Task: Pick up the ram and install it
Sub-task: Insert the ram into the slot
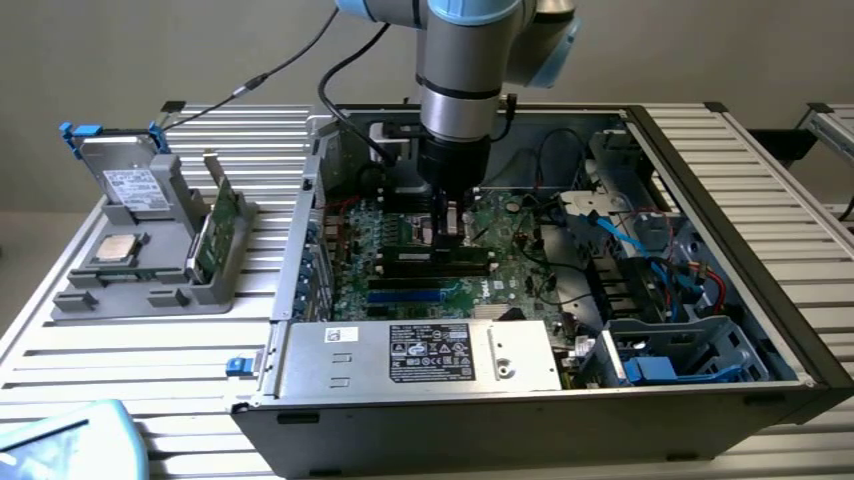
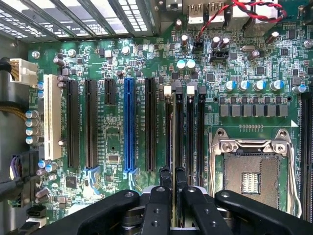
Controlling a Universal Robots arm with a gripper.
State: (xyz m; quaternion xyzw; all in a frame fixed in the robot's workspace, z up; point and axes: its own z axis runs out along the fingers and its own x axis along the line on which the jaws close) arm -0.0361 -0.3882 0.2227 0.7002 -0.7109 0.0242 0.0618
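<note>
Exterior view: the hand [image 1: 451,230] is lowered inside the open computer case [image 1: 747,200], just above the motherboard [image 1: 387,250]. A grey tray [image 1: 134,290] with a processor chip [image 1: 118,248] stands on the desk [image 1: 80,350] at the exterior view's left. Wrist view: the fingers [image 2: 164,196] are set narrow and clamp the ram [image 2: 173,137], which is seen edge-on along the memory slots [image 2: 194,132], beside the empty CPU socket [image 2: 252,171].

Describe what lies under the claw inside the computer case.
The green motherboard, with its black memory slots directly below the claw and an empty processor socket beside them. The claw hides one end of these slots.
</note>
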